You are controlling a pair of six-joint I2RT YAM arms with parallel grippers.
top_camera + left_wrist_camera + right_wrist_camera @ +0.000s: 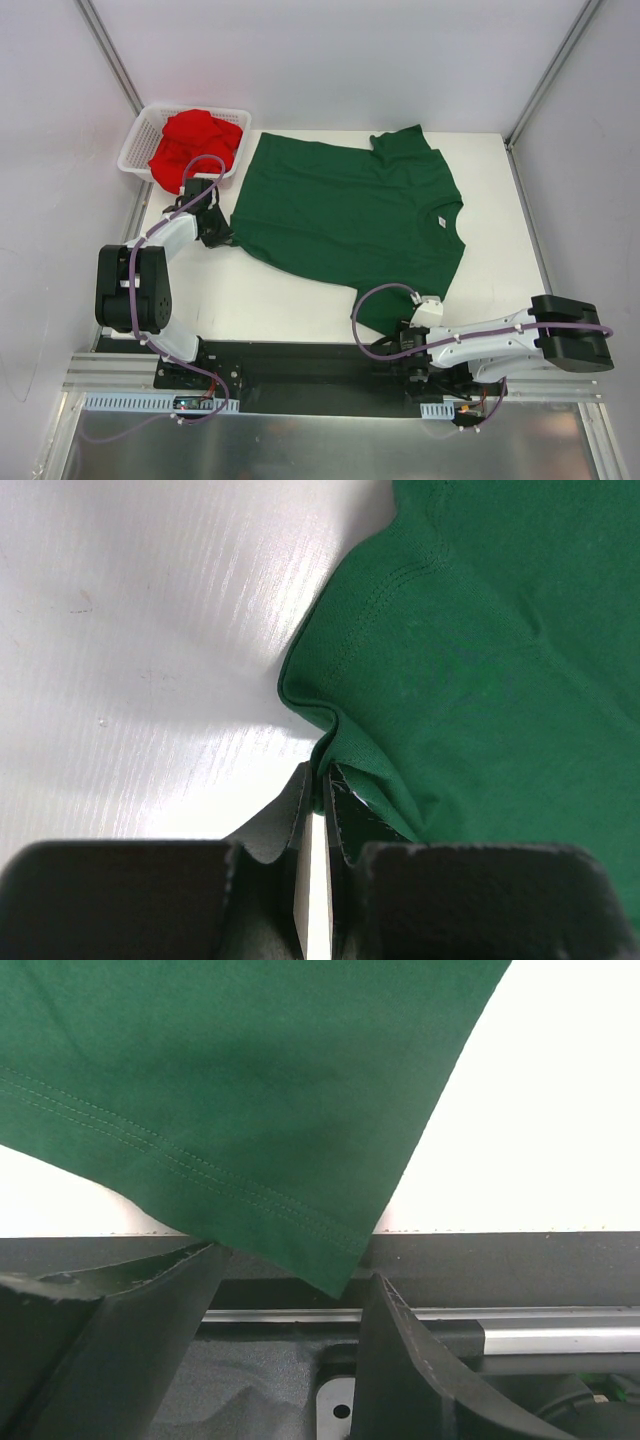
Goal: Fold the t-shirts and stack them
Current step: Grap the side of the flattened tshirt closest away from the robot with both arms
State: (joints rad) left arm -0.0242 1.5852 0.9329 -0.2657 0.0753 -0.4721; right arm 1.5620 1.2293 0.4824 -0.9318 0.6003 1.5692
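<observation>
A: Anything folded yet?
B: No. At the white table's (270,290) near edge, the right gripper (295,1260) is open around a corner of the dark green cloth t-shirt (350,215), which lies flat. The left gripper (318,780) pinches its left side. The bright red cloth t-shirt (195,140) sits crumpled in the white plastic mesh basket (135,150) at the far-left corner.

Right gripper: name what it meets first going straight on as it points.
The dark green t-shirt: its hemmed corner hangs between the fingers of the open right gripper, so cloth comes first, likely before the table edge; depth unclear.
</observation>
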